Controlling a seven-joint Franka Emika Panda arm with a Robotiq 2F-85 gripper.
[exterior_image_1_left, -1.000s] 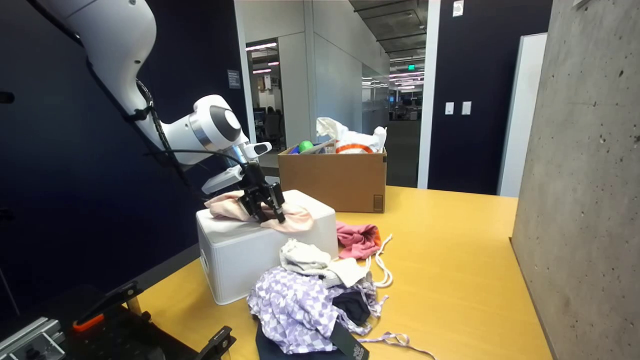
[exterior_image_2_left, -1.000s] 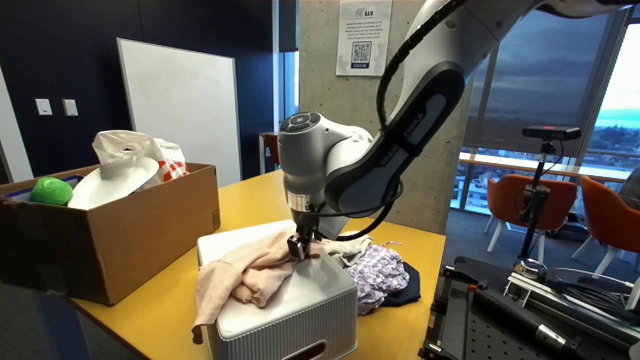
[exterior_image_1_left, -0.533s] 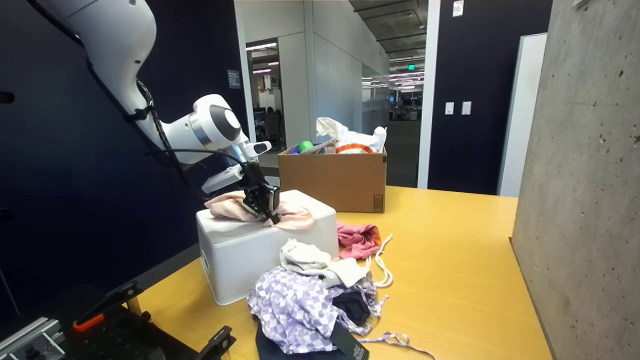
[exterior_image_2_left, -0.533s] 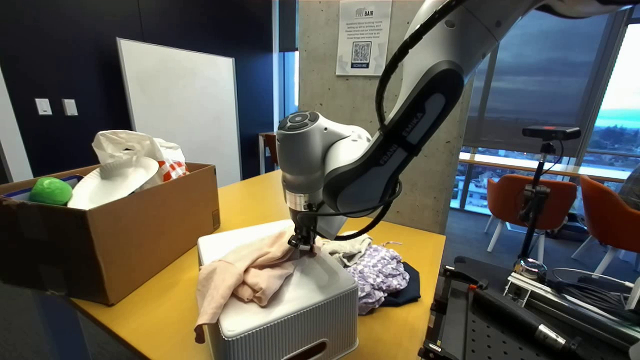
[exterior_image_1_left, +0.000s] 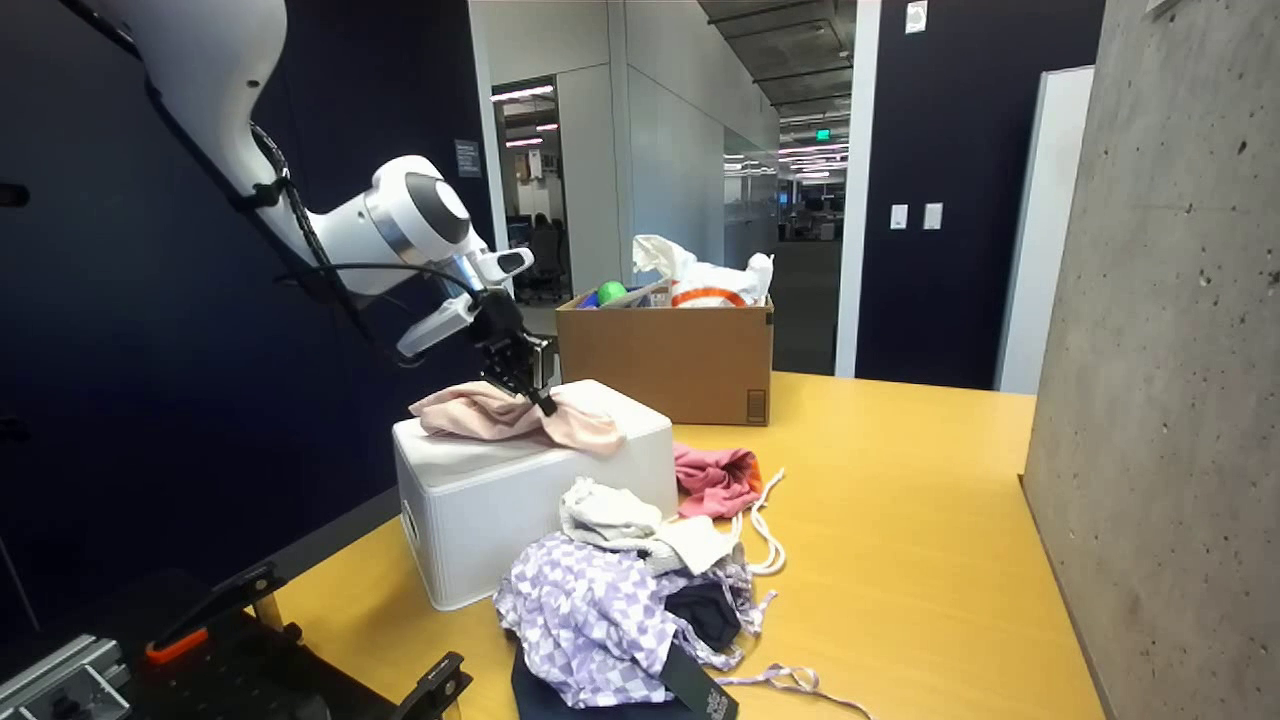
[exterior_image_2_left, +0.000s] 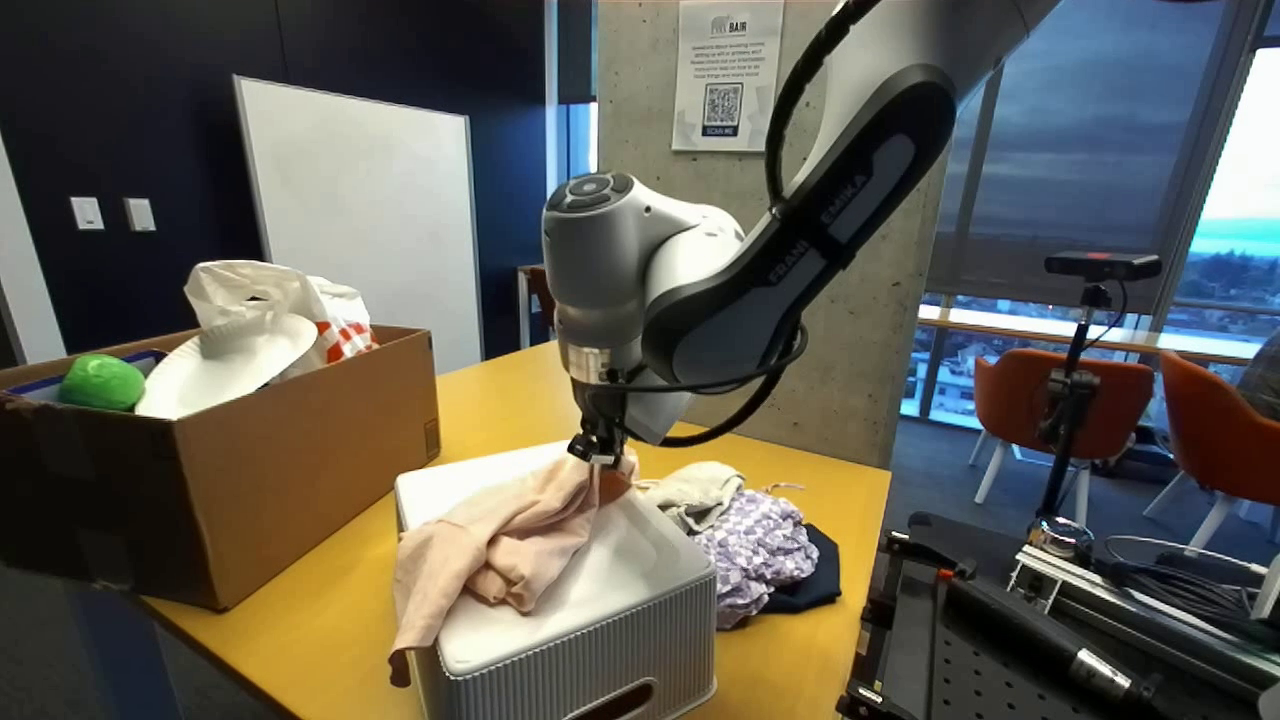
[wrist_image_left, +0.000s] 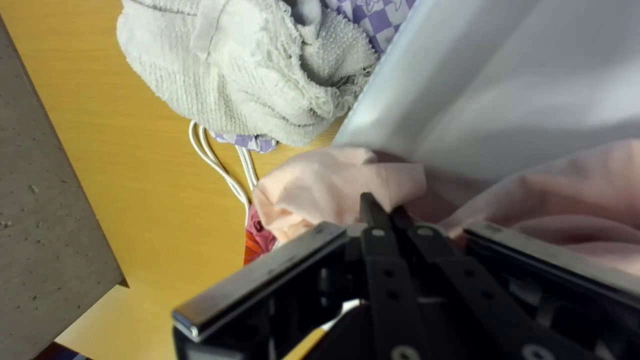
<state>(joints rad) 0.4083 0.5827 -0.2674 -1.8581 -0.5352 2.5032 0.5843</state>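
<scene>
My gripper (wrist_image_left: 384, 206) points down over the upturned white box (exterior_image_2_left: 580, 640), its fingers shut with a pinched fold of pale pink cloth (wrist_image_left: 320, 187) between the tips. In an exterior view the cloth (exterior_image_2_left: 520, 530) is drawn up to the gripper (exterior_image_2_left: 598, 462) at one end, while its bulk lies on the box top and a corner hangs over the side. Also in an exterior view, the gripper (exterior_image_1_left: 547, 400) stands just above the box with the cloth (exterior_image_1_left: 480, 410) bunched beneath it. The far side of the grip is hidden.
Beside the box lie an off-white knit cloth (exterior_image_1_left: 610, 515), a purple checked cloth (exterior_image_1_left: 590, 620) and a red cloth (exterior_image_1_left: 715, 480) with white cords. A filled cardboard box (exterior_image_2_left: 310, 470) stands behind on the yellow table (exterior_image_1_left: 900, 560). A concrete pillar (exterior_image_1_left: 1150, 350) rises at the table's edge.
The fingers have come together on the pink cloth. The gripper has then risen a little, lifting the gripped part of the cloth off the box top.
</scene>
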